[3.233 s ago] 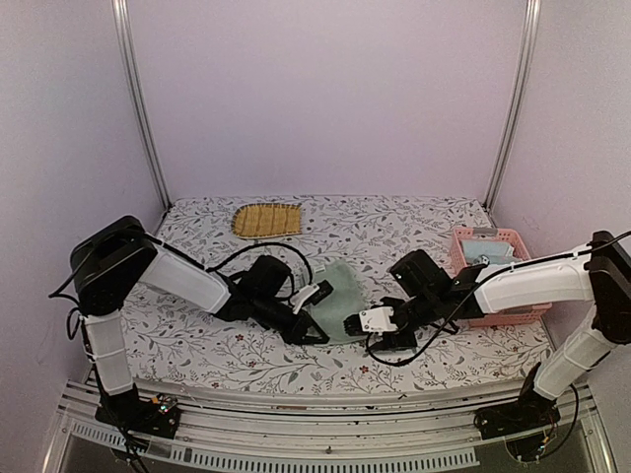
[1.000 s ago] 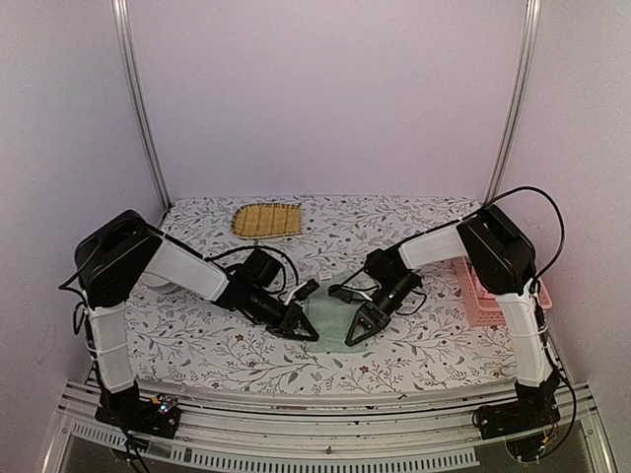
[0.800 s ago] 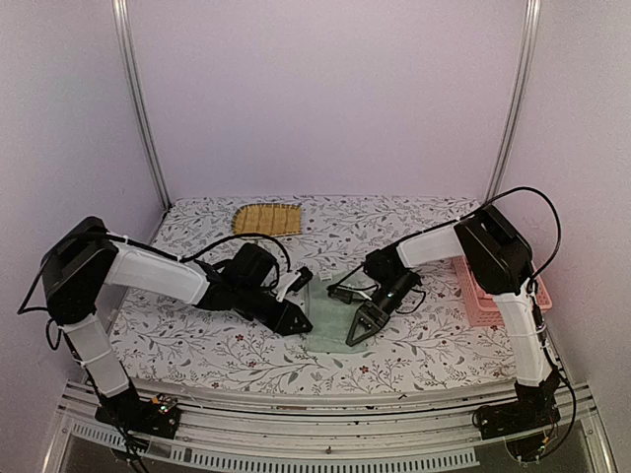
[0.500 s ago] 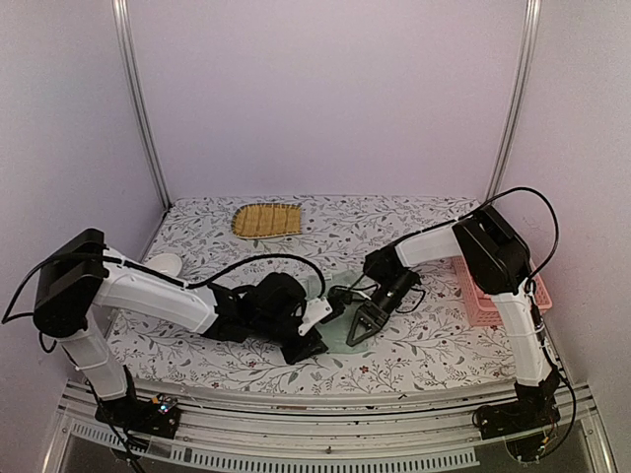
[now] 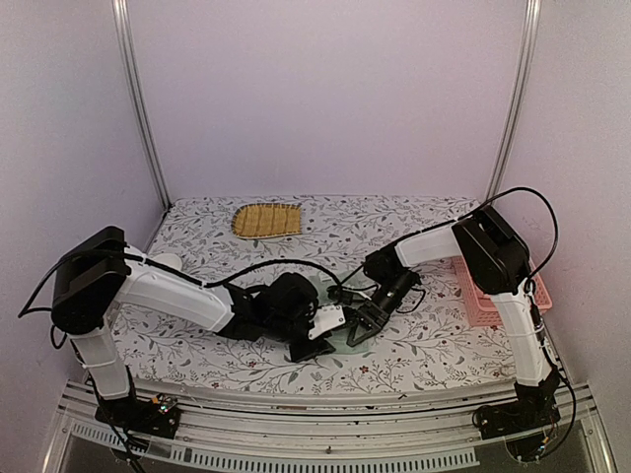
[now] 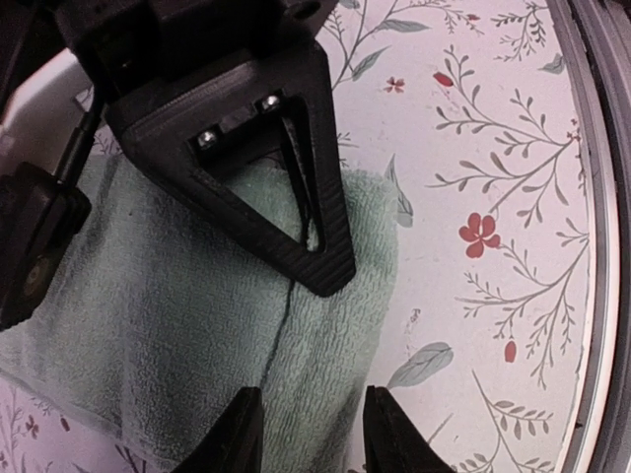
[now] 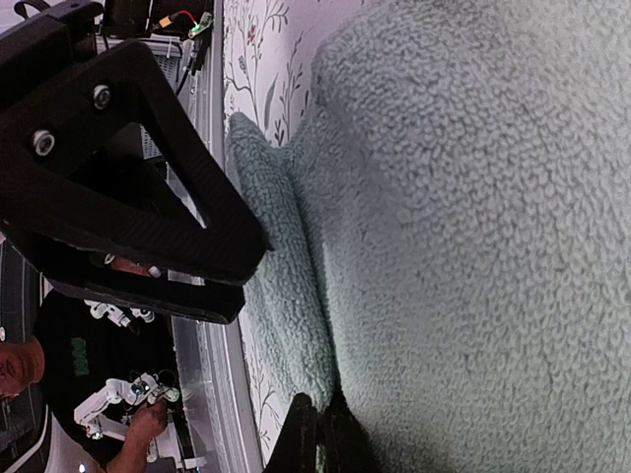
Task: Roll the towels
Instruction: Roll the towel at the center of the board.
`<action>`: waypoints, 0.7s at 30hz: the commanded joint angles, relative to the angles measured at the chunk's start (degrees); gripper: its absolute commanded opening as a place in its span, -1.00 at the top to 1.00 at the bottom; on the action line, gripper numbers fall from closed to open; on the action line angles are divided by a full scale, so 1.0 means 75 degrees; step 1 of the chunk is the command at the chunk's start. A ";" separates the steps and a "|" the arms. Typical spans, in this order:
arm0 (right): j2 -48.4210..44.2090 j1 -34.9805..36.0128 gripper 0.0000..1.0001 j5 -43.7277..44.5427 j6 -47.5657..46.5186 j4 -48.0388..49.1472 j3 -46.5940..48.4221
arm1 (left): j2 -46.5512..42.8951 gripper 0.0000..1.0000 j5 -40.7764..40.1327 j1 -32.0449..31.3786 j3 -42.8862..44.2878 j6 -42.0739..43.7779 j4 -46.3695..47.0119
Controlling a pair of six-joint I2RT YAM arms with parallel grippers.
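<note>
While the left gripper (image 6: 314, 436) stands partly open astride the sage green towel (image 6: 168, 325), low in the overhead view's centre, the closed right gripper (image 7: 317, 434) presses on its fold. Closing there might nip that finger, or drag the cloth askew.

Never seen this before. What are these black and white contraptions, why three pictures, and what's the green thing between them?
These are two robot arms, left arm and right arm, bolted at the near edge of a flowered table. The wide picture is from a fixed camera above; each close-up is from a camera on one wrist. Between them lies a pale green towel; a woven mat sits at the back, a pink basket at the right. The left gripper hangs open over the towel, holding nothing. The right gripper is shut, its tip against the towel.
</note>
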 commanded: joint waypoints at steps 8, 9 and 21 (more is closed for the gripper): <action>0.0712 -0.0078 0.92 0.1132 -0.0093 0.0114 -0.0240 | 0.0039 0.22 0.0182 -0.0311 -0.0197 0.0499 0.0344; 0.0717 -0.0079 0.92 0.1125 -0.0086 0.0112 -0.0240 | 0.0123 0.22 0.0216 -0.0317 -0.0143 0.0514 0.0260; 0.0699 -0.0078 0.92 0.0988 -0.0162 0.0010 -0.0183 | 0.0863 0.30 -0.0665 -0.0469 0.0064 0.0622 -0.0304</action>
